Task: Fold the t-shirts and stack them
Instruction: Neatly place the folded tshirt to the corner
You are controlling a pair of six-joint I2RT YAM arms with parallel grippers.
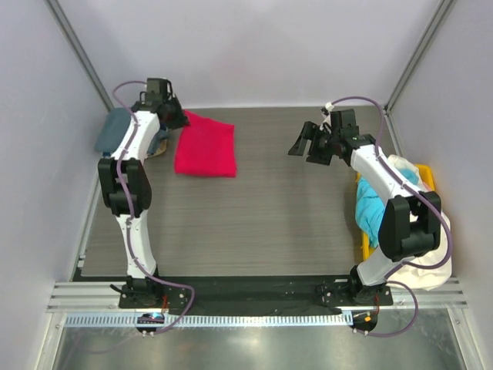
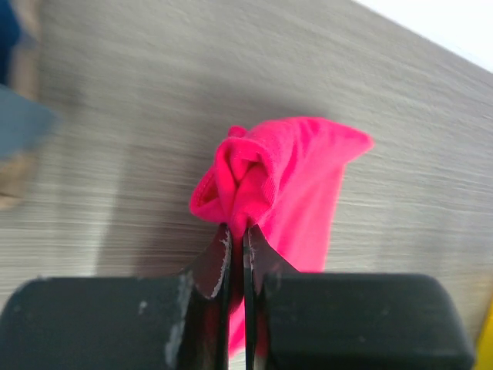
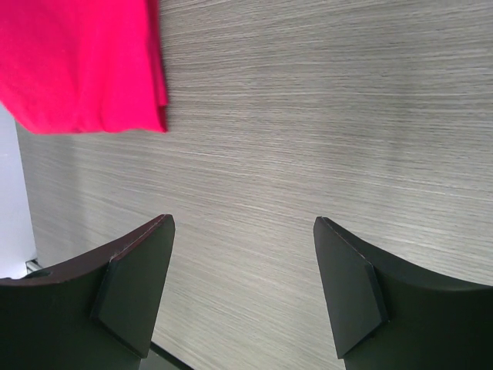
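Pinching bunched corner of red-pink t-shirt (image 2: 286, 166), left jaws closed on cloth; rest lies on worktop (image 1: 269, 216), well apart from right jaws, wide, holding nothing. Count: one red-pink, one blue-grey t-shirt (image 1: 114, 129) beside left jaws, one cyan t-shirt (image 1: 370, 210) to the right of right jaws.

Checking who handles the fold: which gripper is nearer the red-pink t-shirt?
Left. The left gripper is shut on a corner of the red-pink t-shirt; the right gripper is open over the table, apart from the shirt to its left.
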